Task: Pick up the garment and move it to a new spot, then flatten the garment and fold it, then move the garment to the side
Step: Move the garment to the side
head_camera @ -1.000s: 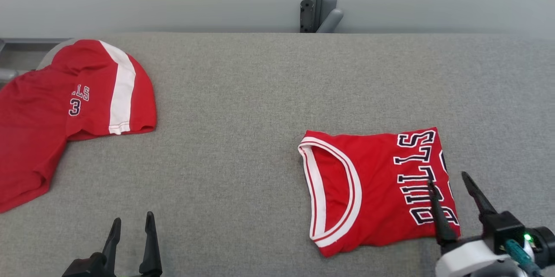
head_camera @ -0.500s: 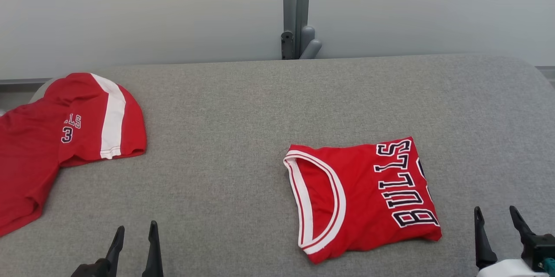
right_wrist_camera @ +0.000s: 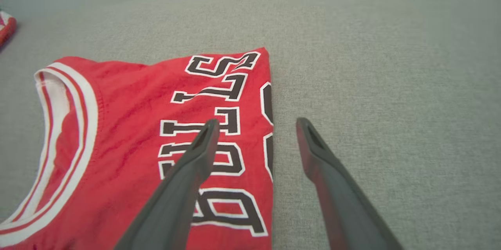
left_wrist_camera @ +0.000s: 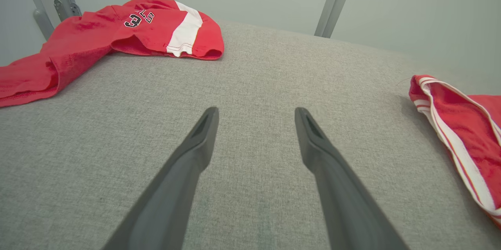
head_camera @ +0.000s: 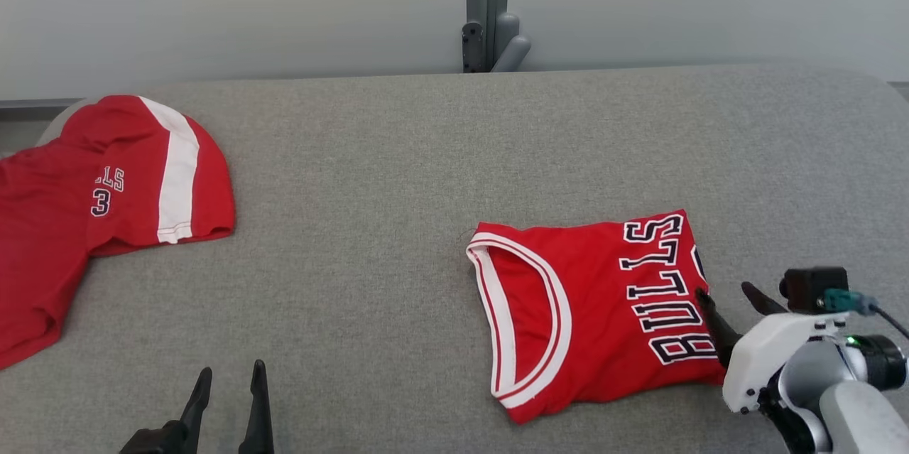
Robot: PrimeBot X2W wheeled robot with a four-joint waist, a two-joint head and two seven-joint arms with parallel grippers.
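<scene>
Moved: right gripper (head_camera: 723, 290) came forward from the near edge to the right side of the folded jersey (head_camera: 589, 312).
Right jaws: spread wide, empty; one finger over the jersey, one beyond its edge.
Jersey: flat on the grey table (head_camera: 390, 191).

right end effector (head_camera: 723, 290): forward again | now straddling right edge of jersey (head_camera: 596, 312) | head view shifted

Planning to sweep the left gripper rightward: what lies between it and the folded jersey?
Nothing. The stretch between the left gripper and the jersey is bare grey padding, as the head and left wrist views show.
</scene>
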